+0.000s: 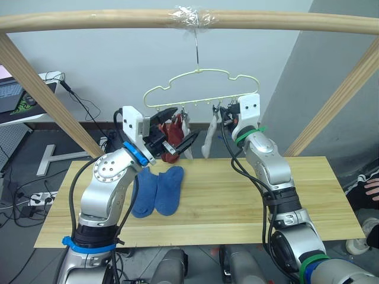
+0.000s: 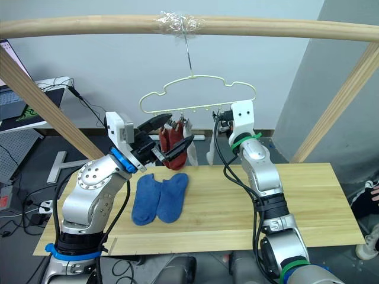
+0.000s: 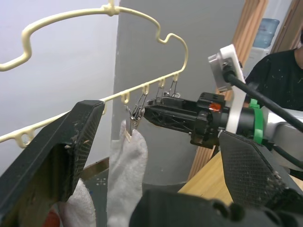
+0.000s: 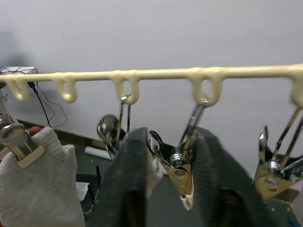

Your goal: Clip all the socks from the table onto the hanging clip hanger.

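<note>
Head view: two blue socks (image 1: pixel 159 190) lie side by side on the table (image 1: pixel 237 201), long axes running near to far, while the left gripper (image 1: pixel 177 131), jaws wide, hovers by the hanging red socks (image 2: pixel 171 142). Left wrist view: a grey sock (image 3: pixel 125 179) dangles straight down from the clip hanger (image 3: pixel 94 52). Right wrist view: the right gripper (image 4: pixel 168 175) pinches a metal clip (image 4: pixel 182 175) under the level bar.

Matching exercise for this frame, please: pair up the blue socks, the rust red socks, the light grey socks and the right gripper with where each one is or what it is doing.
Things:
1. blue socks
2. rust red socks
3. light grey socks
4. right gripper

Places or states:
A. around a metal clip under the clip hanger
B. hanging from the hanger, beside the open left gripper
C. lying side by side on the table
D. hanging white-grey from clips

Pairs: 1-C, 2-B, 3-D, 4-A
</note>
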Controlling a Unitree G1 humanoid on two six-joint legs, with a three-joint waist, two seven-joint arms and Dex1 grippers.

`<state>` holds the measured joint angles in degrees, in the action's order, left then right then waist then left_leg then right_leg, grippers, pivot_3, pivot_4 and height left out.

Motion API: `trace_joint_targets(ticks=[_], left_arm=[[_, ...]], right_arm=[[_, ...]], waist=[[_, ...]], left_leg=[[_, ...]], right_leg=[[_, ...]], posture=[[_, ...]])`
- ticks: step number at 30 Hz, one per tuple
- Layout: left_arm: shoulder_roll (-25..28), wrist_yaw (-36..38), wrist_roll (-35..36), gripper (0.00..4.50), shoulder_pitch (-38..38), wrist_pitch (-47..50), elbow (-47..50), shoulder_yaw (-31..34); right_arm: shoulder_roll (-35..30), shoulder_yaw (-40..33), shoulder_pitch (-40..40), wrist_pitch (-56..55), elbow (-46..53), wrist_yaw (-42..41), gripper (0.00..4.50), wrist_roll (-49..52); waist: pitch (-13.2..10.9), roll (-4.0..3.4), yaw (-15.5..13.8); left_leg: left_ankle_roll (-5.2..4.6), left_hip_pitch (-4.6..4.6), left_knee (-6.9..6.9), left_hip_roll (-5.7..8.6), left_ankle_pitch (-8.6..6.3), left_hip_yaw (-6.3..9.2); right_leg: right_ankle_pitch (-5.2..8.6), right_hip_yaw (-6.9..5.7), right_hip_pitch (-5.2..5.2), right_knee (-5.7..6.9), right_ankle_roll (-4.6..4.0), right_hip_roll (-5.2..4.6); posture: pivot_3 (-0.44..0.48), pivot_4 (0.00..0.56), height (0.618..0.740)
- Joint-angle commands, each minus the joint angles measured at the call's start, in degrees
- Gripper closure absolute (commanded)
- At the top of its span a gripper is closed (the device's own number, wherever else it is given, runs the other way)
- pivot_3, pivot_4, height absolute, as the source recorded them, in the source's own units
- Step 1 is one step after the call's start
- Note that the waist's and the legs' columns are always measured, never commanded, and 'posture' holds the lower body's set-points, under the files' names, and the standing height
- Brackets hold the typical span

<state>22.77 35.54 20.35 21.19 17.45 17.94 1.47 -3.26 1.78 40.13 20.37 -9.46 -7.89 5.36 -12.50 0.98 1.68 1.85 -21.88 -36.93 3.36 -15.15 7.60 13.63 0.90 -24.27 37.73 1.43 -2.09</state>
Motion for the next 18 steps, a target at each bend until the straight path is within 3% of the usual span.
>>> trace_joint_targets(ticks=[1, 3, 11, 14, 18], left_arm=[[0.0, -0.2, 0.7, 0.00, -0.1, -0.2, 3.0, -0.3], [-0.1, -0.3, 0.7, 0.00, -0.3, -0.1, 3.2, -0.3], [-0.5, -1.7, 0.1, 0.00, -2.8, 1.0, 3.8, -0.4], [1.8, -4.4, -6.4, 0.00, -7.2, 2.9, 0.5, -3.1], [1.1, -11.0, -12.3, 0.00, -11.7, 1.0, -7.6, -2.0]], right_arm=[[-0.2, -0.5, 1.1, -1.6, 1.4, -0.2, 4.20, -0.2], [-0.4, -0.5, 1.0, -1.6, 1.5, -0.2, 4.47, -0.2], [-1.0, -0.5, 0.8, -1.3, 1.8, -0.5, 4.47, -0.2], [-2.2, -0.8, 0.8, -0.8, 1.9, -0.9, 4.47, -0.3], [-3.1, -1.1, 0.7, -0.6, 1.8, -0.9, 4.47, -0.2]], waist=[[0.0, 0.00, 0.0], [0.0, 0.00, 0.0], [0.0, 0.00, 0.0], [0.0, 0.00, 0.0], [0.0, -0.01, 0.0]], left_leg=[[0.00, 0.00, 0.00, 0.00, 0.00, 0.00], [0.00, 0.00, 0.00, 0.00, 0.00, 0.00], [0.00, 0.01, 0.00, 0.00, 0.00, -0.02], [0.00, 0.02, 0.00, 0.00, 0.00, -0.01], [-0.01, 0.07, 0.02, 0.00, 0.00, -0.03]], right_leg=[[0.00, 0.00, 0.00, 0.00, 0.00, 0.00], [0.00, -0.01, 0.00, 0.00, 0.00, 0.00], [0.00, 0.02, 0.00, 0.00, 0.00, 0.00], [0.00, 0.02, 0.00, 0.00, 0.00, 0.00], [0.00, 0.03, 0.00, 0.02, 0.00, 0.00]], posture=[[0.055, 0.215, 0.740], [0.056, 0.214, 0.740], [0.056, 0.212, 0.740], [0.056, 0.212, 0.740], [0.051, 0.211, 0.740]])
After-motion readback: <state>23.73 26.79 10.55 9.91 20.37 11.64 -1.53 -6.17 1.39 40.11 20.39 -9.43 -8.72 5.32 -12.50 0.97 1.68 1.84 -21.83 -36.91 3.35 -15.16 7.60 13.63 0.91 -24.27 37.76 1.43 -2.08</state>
